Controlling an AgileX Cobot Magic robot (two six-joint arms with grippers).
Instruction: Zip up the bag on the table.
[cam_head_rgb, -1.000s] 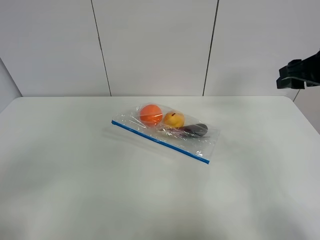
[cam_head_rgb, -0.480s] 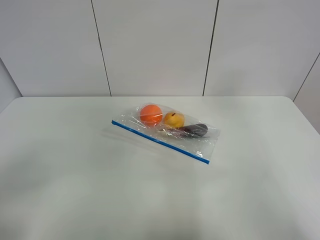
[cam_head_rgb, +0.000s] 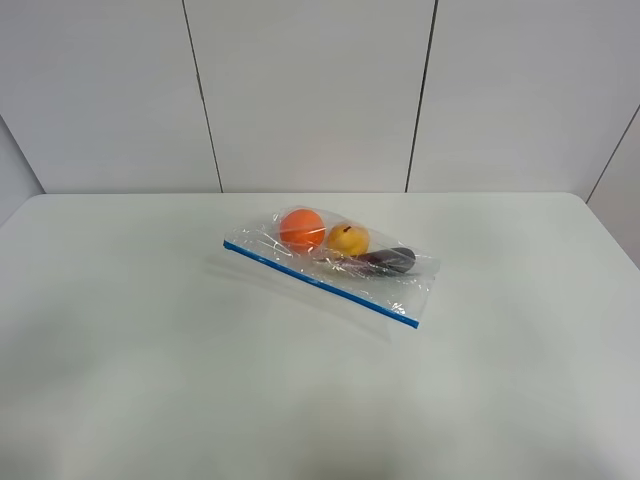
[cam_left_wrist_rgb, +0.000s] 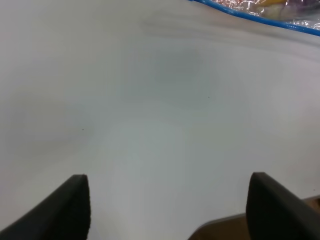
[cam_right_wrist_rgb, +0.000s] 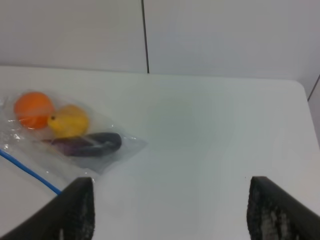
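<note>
The clear crinkly bag lies in the middle of the white table, its blue zipper strip along the near long edge. An orange fruit, a yellow fruit and a dark purple one show through it. The right wrist view shows the bag with the same produce. The left wrist view catches only the zipper strip and a bit of the bag at its edge. My left gripper is open over bare table, far from the bag. My right gripper is open, apart from the bag. Neither arm shows in the exterior view.
A grey panelled wall stands behind the table. The table's right corner shows in the right wrist view. A brown strip shows past the table's edge in the left wrist view.
The right arm's dark end, at the upper right of the exterior view a second ago, has left that view. The bag has not moved.
</note>
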